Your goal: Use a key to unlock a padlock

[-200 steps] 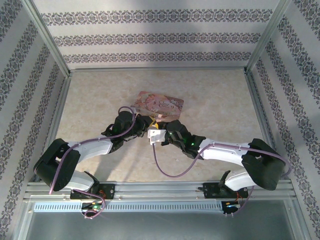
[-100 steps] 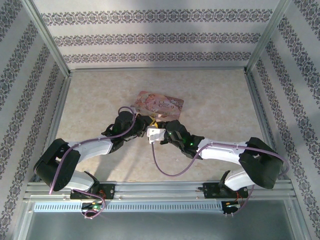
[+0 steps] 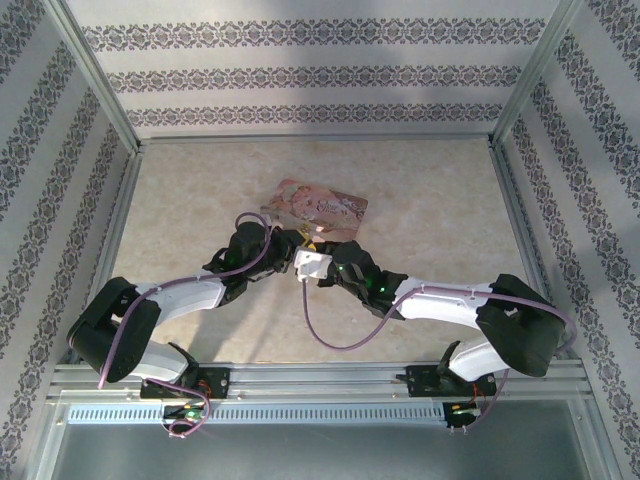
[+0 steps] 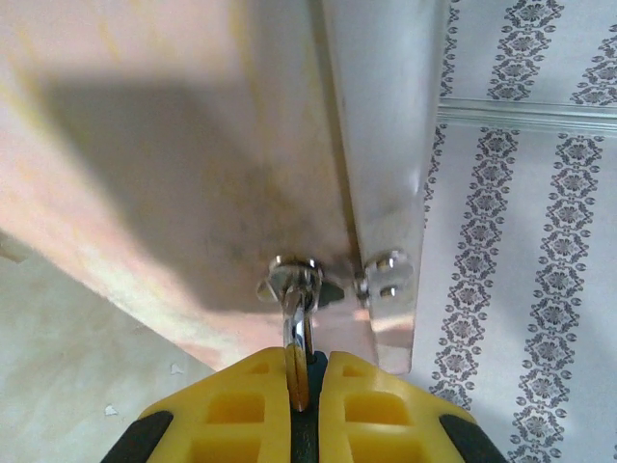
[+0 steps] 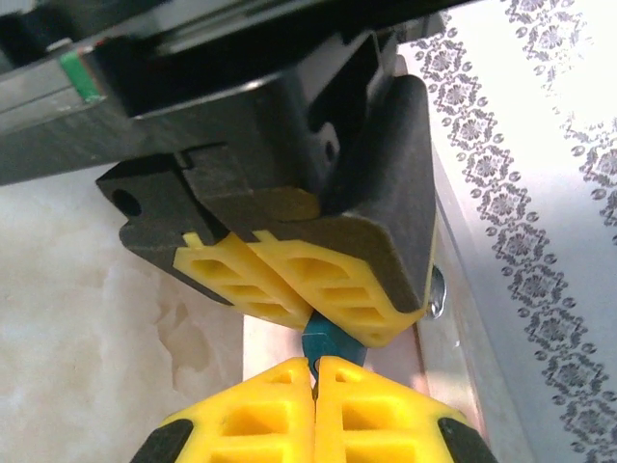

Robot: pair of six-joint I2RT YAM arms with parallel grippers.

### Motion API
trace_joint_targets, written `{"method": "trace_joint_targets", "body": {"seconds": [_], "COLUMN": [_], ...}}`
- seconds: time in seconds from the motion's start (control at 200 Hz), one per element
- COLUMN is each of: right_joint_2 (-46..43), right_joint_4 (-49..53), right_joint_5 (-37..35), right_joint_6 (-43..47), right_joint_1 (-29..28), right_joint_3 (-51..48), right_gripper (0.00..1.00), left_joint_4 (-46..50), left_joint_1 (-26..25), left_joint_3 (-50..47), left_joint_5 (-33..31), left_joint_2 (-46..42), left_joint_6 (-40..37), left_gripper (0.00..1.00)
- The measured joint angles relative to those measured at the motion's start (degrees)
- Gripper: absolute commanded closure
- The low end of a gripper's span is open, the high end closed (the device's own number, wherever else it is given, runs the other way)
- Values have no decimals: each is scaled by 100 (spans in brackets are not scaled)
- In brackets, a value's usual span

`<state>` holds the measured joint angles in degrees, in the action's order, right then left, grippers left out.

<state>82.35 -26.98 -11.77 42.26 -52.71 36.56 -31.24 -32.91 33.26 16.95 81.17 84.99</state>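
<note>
Top view: both arms reach in from the near edge of the tabletop (image 3: 430, 200) and meet about midway between its left and right edges. Their tips converge at the near edge of the pink box (image 3: 325, 206), which lies flat near the middle of the tabletop, a little toward the far edge.

Left gripper (image 4: 305, 359): yellow pads clenched. Between them is the padlock (image 4: 296, 326), its slim silvery shackle seen edge-on. It sticks out past the fingertips toward the box. Its far end meets a round silver fitting (image 4: 294, 278) on the shaded pink face, just beside a small riveted hasp plate (image 4: 388, 282). Cannot tell whether that fitting belongs to the padlock.

Right gripper (image 5: 313, 368): pads pressed tight together, no gap along the seam. At the very tips sits a bluish-teal piece, taken as the padlock (image 5: 333, 344). It pokes out from the right fingertips and runs up under the left gripper's yellow pads, touching their lower edge as far as this view shows. Most of it is hidden between the two sets of fingers, so its shape is not readable.

The two grippers are nearly tip to tip, the left one above the right in the right wrist view. Marbled tabletop shows beneath them.
</note>
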Motion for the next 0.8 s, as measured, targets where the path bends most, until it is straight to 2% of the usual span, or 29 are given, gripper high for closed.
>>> {"method": "trace_joint_targets", "body": {"seconds": [0.415, 0.8], "right_joint_2": [240, 831], "right_joint_4": [-621, -1491], "right_joint_5": [-44, -179], "right_joint_6": [-1655, -2546], "right_joint_1": [11, 0], "right_joint_3": [-315, -872], "right_gripper": [100, 100], "left_joint_4": [-177, -619], "left_joint_1": [-7, -190], "left_joint_3": [0, 0], "left_joint_5": [55, 92], "left_joint_2": [358, 1270], "left_joint_6": [59, 146], "left_gripper": [100, 100]}}
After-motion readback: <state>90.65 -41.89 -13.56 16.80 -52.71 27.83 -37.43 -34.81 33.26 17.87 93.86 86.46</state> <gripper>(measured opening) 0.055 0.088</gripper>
